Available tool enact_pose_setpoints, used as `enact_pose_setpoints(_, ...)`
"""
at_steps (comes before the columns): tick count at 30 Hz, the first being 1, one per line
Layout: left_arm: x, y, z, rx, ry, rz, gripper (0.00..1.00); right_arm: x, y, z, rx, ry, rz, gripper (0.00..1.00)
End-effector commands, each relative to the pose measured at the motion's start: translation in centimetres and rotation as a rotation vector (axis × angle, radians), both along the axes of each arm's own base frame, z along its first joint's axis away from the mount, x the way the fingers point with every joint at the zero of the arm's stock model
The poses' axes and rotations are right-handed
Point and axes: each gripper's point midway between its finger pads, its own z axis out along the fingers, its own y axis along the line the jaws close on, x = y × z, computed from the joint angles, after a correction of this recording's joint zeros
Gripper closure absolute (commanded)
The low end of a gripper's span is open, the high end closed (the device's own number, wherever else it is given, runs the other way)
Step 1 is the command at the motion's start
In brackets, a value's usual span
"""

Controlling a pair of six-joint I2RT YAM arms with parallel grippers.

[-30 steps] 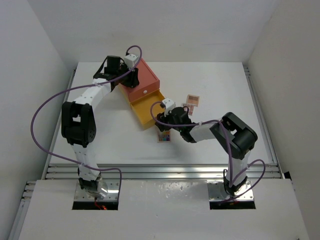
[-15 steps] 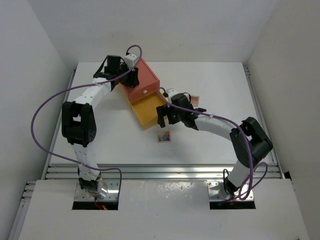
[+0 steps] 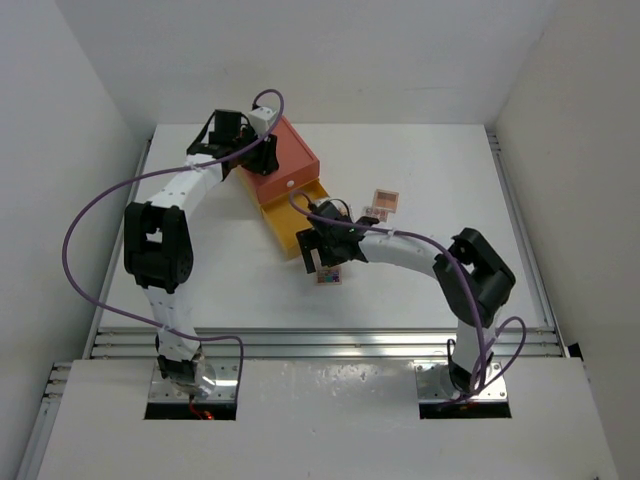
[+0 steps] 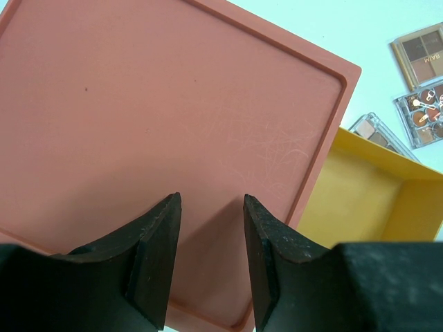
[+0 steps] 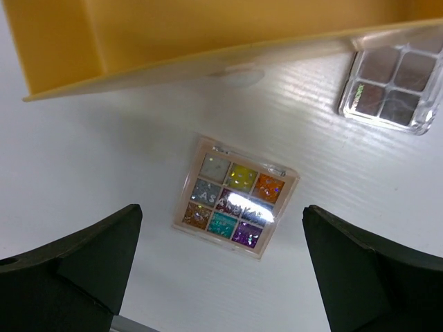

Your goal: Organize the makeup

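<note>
Swinging back toward the near side, the right gripper [image 5: 221, 216] now hangs over the nine-colour palette [image 5: 235, 197], claw spread wide to either side of it. That palette lies on the table [image 5: 90, 159], just near of the open yellow drawer [image 5: 208, 28]. The step in hand looks like a pickup: next, descend and close across its edges. The left gripper [image 4: 211, 207] sits over the orange box [image 4: 173, 104], half-spread and empty. The palette's lid lettering is partly lost in glare.
</note>
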Motion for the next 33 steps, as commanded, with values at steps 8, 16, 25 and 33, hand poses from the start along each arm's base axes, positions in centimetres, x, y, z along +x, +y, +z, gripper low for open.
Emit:
enact_pose_setpoints(8, -2.1, 1.0, -4.4, 0.011, 0.176, 0.015, 0.53, -0.5, -0.9, -2.7, -0.083, 0.003, -0.107, 0.02)
enact_pose_setpoints(16, -2.2, 1.4, -4.8, 0.012, 0.185, 0.025, 0.53, -0.9, -0.1, -5.4, -0.075, 0.064, -0.096, 0.16)
enact_pose_setpoints(25, -2.3, 1.3, -4.3, -0.002, 0.181, 0.023, 0.53, -1.5, -1.6, -5.2, -0.097, 0.048, -0.081, 0.65)
enact_pose_setpoints(33, -2.4, 1.8, -4.2, 0.004, 0.177, 0.027, 0.53, 0.9, 2.2, 4.8, 0.075, -0.223, 0.279, 0.84)
